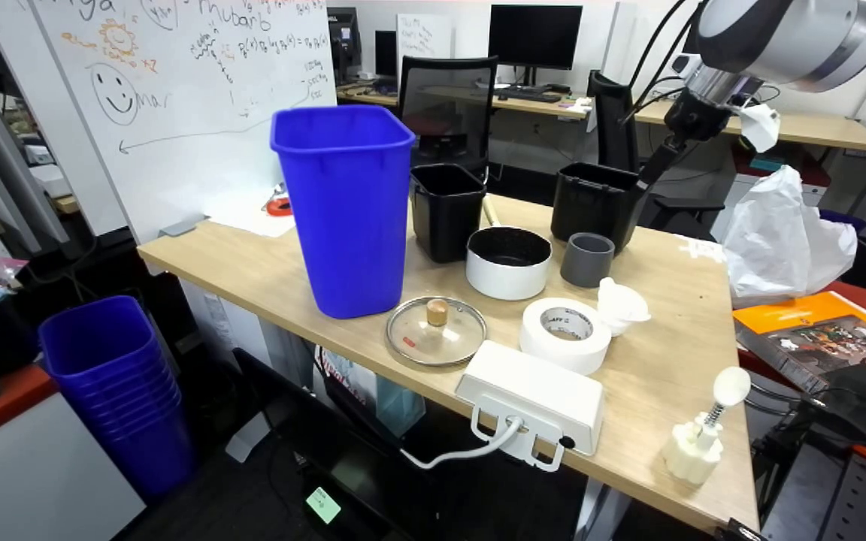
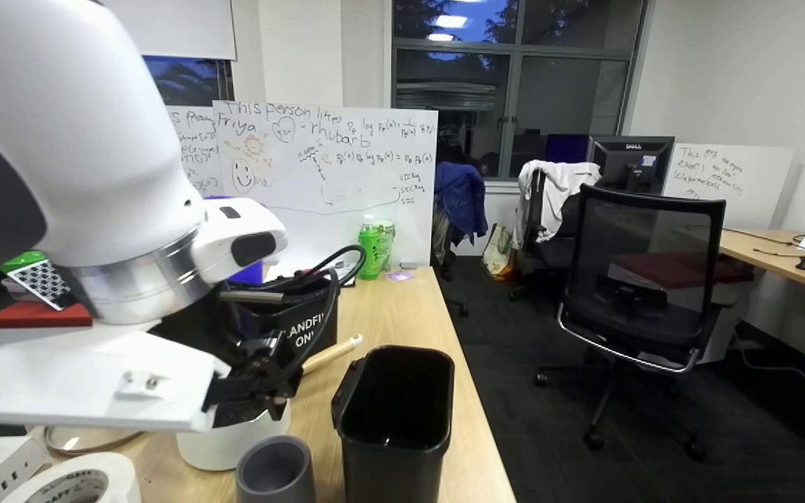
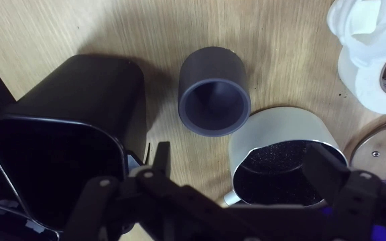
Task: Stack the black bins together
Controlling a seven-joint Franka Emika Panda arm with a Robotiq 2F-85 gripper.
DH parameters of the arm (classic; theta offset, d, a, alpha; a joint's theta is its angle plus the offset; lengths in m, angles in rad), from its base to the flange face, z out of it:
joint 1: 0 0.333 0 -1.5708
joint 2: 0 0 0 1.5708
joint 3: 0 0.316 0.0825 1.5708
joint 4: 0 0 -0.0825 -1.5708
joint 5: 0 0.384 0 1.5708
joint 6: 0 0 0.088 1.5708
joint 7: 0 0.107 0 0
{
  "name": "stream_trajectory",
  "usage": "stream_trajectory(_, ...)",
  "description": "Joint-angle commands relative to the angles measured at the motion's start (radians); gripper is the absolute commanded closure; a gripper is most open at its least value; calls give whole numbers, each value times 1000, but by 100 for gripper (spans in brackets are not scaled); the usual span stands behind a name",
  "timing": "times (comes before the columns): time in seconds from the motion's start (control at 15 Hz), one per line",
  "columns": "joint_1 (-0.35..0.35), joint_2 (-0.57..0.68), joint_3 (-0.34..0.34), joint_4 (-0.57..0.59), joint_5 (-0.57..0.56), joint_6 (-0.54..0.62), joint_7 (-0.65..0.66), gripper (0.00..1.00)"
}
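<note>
I have the jaws spread in the wrist view, with one black wastebasket (image 3: 95, 90) upright to their left and the white saucepan (image 3: 273, 130) partly hidden behind one jaw. In an exterior view I see the other black wastebasket (image 1: 448, 225) upright on the worktop (image 1: 673, 338), well apart from it, just beside the tall blue bin (image 1: 346, 218).

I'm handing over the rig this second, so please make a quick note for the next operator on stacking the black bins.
Gripper: open, holding nothing; any contact with a bin is unclear.
Bins: one black bin stands beside the gray cup; the other black bin stands near the white saucepan and blue bin.
Done: no stacking yet.
Left: grasp one, lift, nest it in the other.
</note>
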Motion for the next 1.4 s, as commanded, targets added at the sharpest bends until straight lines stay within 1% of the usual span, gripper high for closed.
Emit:
stream_trajectory(0.0,-7,56,9,37,87,30,-100,0)
stream_trajectory(0.07,-7,70,8,45,98,30,-88,0)
stream_trajectory(0.13,0,36,0,19,58,13,-56,0)
stream_trajectory(1.0,0,41,0,23,60,13,-55,0)
stream_trajectory(1.33,-7,90,1,57,70,75,-100,0)
